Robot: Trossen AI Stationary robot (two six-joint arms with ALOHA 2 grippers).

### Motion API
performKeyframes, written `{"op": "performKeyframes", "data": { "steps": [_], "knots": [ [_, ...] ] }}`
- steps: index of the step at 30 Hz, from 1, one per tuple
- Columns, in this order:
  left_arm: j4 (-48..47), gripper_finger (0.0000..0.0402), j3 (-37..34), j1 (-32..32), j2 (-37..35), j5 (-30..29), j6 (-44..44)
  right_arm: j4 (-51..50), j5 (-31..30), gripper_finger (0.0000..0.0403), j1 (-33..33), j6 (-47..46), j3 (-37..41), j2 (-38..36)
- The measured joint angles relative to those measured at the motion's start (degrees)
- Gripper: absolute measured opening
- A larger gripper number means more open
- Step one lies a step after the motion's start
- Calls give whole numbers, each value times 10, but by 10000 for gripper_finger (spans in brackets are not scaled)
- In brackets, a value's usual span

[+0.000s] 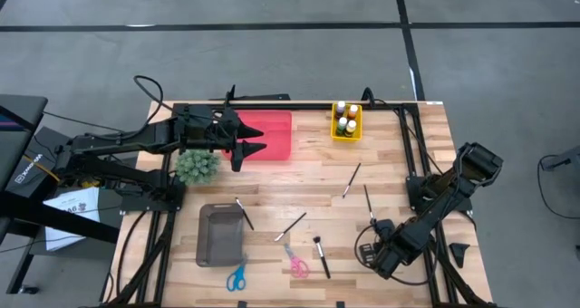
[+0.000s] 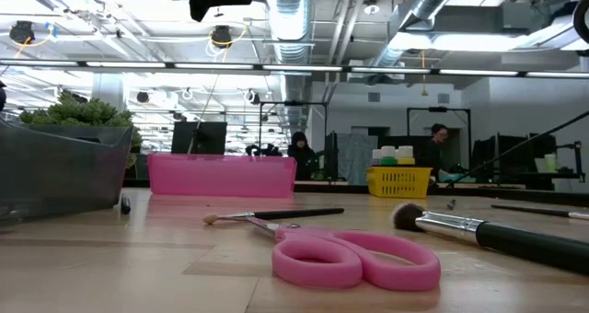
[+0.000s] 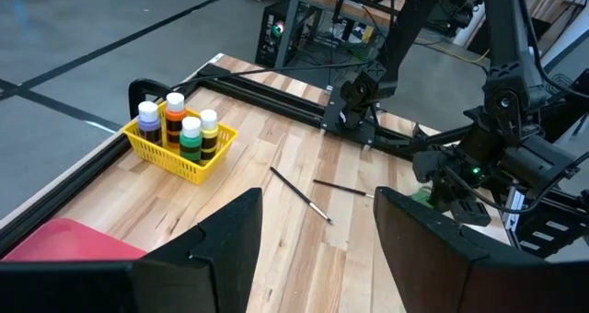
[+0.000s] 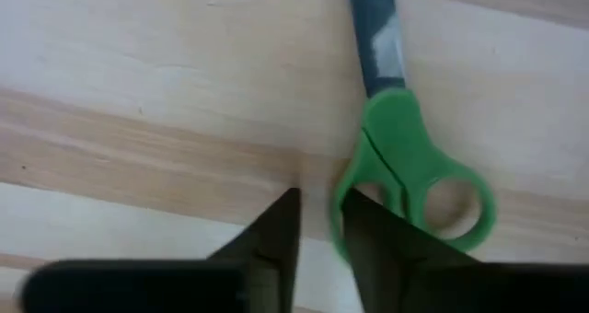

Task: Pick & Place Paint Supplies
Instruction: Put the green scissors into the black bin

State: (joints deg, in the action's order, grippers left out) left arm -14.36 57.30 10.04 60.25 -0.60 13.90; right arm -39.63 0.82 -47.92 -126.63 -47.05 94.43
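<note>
The wooden table carries a pink tray, a grey bin and a yellow basket of paint bottles. Thin brushes lie loose across the middle, with pink scissors and blue scissors toward the near edge.

The left gripper hangs over the pink tray with its fingers about half open and nothing between them. The basket of bottles lies ahead of those fingers and off to one side, well apart.

The right gripper is low at the table's near right part. Its fingers stand close together with a narrow gap, and nothing can be seen clamped in it. Green scissors lie with one finger inside a handle loop and the loop's rim between the fingers, their handle loops nearest and the blade running straight away; whether the finger touches the handle is hard to tell.

Two thin brushes lie beyond the right fingers, both running roughly lengthwise away from them. The right arm is clearly nearer to these, so they likely fall to it.
</note>
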Motion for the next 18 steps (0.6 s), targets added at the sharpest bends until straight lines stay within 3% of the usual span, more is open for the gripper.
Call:
{"op": "performKeyframes", "data": {
  "steps": [5, 10, 18],
  "knots": [
    [0, 204, 0, 0, 0, 0, 0, 0, -6, 8, 0, 0, 0, 0],
    [0, 204, 0, 0, 0, 0, 0, 9, -7, 4, -2, 2, -5, 0],
    [-2, 204, 0, 0, 0, 0, -1, -49, -53, 2, -22, 22, -87, 3]
  ]
}}
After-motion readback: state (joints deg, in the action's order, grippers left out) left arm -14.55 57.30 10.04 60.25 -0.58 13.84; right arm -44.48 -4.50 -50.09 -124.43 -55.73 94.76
